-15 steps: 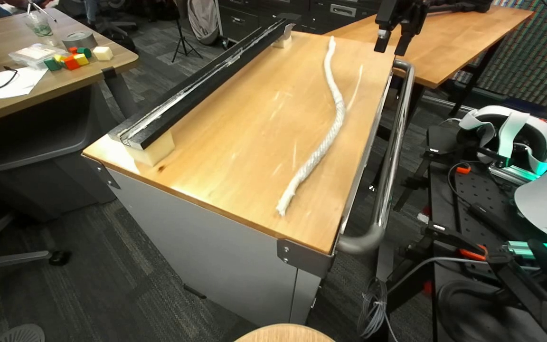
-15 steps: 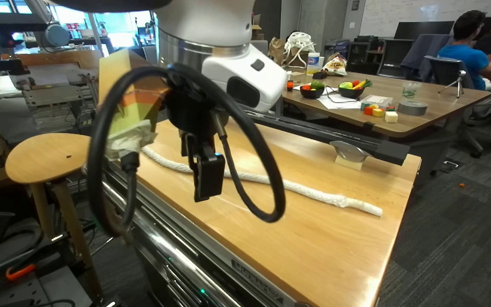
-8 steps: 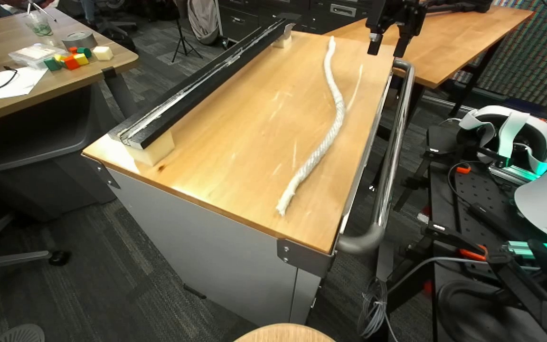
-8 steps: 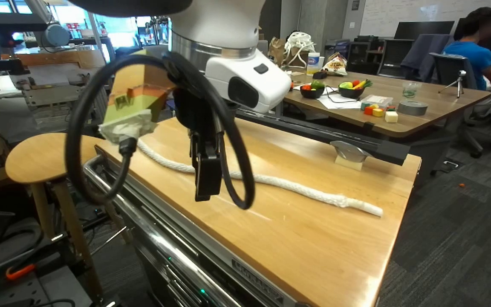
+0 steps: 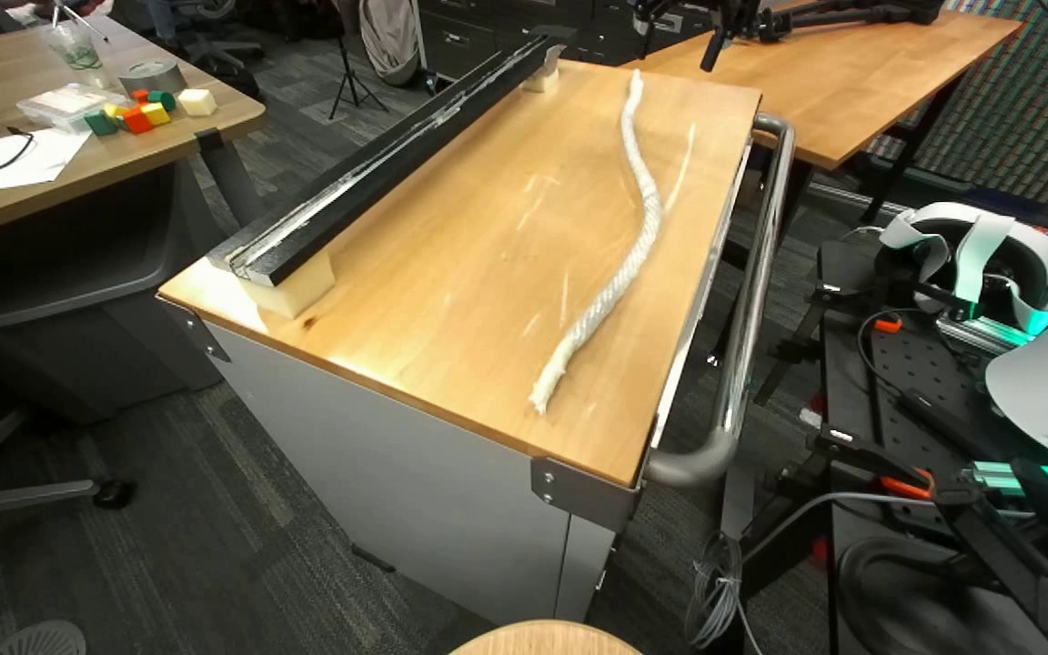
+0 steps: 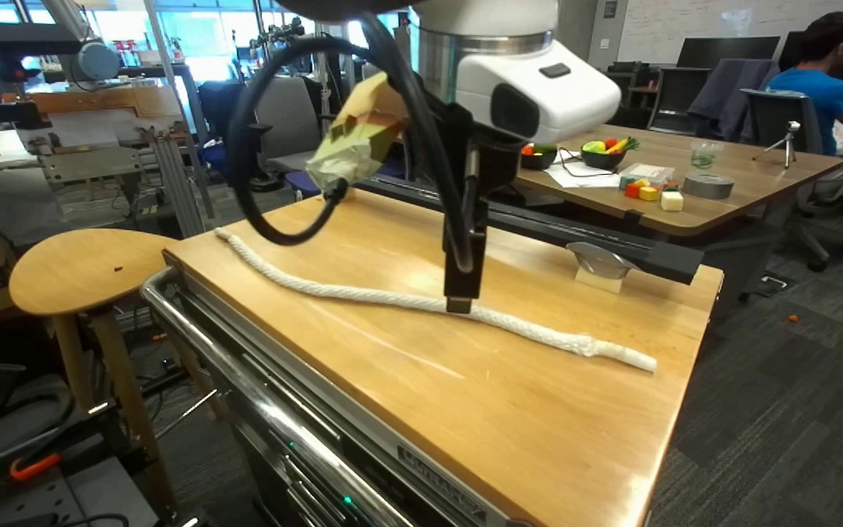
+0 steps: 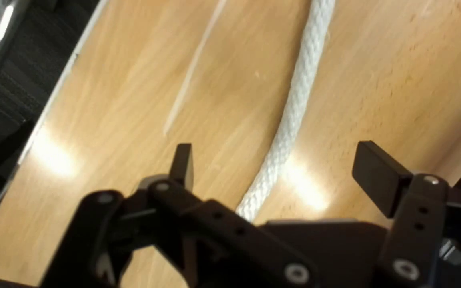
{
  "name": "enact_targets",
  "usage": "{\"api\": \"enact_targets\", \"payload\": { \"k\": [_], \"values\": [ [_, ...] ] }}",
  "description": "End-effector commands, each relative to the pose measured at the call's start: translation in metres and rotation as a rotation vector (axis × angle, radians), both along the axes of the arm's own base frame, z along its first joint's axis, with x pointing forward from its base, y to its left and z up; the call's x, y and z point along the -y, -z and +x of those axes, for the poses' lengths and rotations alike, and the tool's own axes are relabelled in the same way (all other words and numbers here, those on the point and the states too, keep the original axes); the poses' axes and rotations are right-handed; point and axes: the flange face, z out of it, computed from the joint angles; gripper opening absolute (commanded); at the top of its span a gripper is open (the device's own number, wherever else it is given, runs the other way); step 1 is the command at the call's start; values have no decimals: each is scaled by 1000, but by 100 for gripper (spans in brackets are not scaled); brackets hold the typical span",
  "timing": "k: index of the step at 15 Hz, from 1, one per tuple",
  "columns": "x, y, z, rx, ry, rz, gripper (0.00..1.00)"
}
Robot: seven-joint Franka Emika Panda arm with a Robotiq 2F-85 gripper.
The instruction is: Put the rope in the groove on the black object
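Observation:
The white rope lies in a gentle S-curve on the wooden tabletop; it shows in both exterior views and in the wrist view. The black rail stands raised along the tabletop's far long side. Its groove shows as a pale lengthwise line and holds no rope. My gripper is open and empty above the rope, which passes between the fingers in the wrist view. It hangs at the top edge in an exterior view and before the rope in an exterior view.
Pale blocks support the rail's ends. A metal spoon-like piece sits beside one end. A grey tubular handle bar runs along the near edge. A side table with bowls and coloured blocks stands beyond the rail.
My gripper has moved across the tabletop, from near the handle-bar edge to over the rope, and has turned. The rope and the rail have not moved.

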Motion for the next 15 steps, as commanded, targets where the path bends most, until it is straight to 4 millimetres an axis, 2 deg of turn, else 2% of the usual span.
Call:
{"api": "enact_targets", "payload": {
  "k": [1, 3, 7, 11, 15],
  "values": [
    [8, 4, 4, 8, 19, -11, 100],
    [14, 12, 7, 7, 33, -18, 100],
    [16, 12, 16, 3, 77, -18, 100],
    [23, 15, 33, -1, 159, -33, 100],
    [32, 31, 55, -20, 241, -34, 100]
  ]
}}
